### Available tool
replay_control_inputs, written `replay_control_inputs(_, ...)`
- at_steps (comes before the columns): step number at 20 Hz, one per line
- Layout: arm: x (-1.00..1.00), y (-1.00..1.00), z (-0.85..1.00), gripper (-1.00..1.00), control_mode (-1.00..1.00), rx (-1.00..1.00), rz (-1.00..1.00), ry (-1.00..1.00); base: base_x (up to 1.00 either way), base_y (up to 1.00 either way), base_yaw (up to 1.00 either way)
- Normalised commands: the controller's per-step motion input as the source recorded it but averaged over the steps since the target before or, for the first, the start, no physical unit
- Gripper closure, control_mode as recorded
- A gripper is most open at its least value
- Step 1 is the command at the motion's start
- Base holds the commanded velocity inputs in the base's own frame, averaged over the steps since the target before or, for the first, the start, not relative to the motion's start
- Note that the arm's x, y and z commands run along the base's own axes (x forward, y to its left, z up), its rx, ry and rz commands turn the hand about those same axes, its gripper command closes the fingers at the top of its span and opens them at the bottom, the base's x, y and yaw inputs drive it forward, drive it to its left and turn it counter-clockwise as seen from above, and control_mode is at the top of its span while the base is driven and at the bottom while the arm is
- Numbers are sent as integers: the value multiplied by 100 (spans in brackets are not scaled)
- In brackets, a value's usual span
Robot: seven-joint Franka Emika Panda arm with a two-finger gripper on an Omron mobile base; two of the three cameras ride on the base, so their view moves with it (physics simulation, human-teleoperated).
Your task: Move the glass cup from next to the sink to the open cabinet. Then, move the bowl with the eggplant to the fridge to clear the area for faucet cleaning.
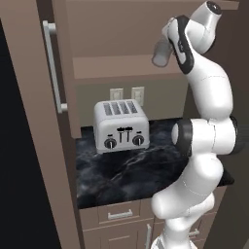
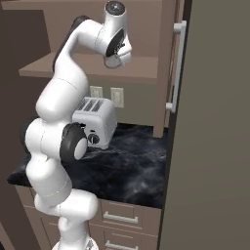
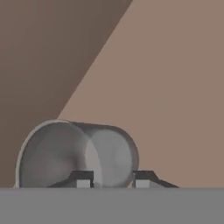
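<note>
The glass cup point(image 3: 76, 153) looks grey, smooth and translucent. The toaster point(image 1: 121, 125) is brushed silvery metal with dark knobs. The desk point(image 1: 146, 170) is glossy black marbled stone; the cabinet shelf point(image 2: 141, 68) is matt brown.

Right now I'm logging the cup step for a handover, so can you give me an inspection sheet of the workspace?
Surface: dark marbled counter, toaster on it.
Job's things: glass cup at the cabinet shelf; in the hand view it lies between the tool's tips. Whether it rests on the shelf cannot be told.
Clutter: toaster below the shelf.
Grippers: tool up at the shelf, jaws on either side of the cup; whether gripping or letting go cannot be told.
Cables: nothing seen.
Surroundings: open cabinet door with handle, wall outlets, drawers under the counter.
</note>
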Motion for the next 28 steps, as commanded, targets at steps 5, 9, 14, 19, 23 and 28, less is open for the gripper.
replay_control_inputs(5,0,0,0,-100,-100,0,-14,-25,0,0,0)
replay_control_inputs(9,-63,-24,-3,-100,-100,6,-8,-30,0,0,0)
replay_control_inputs(14,-100,-39,-85,-100,-100,3,0,-20,0,0,0)
replay_control_inputs(19,-100,-15,-100,-100,-100,-2,0,-2,0,0,0)
replay_control_inputs(23,-100,-5,-100,-100,-100,-18,0,1,0,0,0)
replay_control_inputs(28,-53,-6,-48,-100,-100,-7,-2,-4,0,0,0)
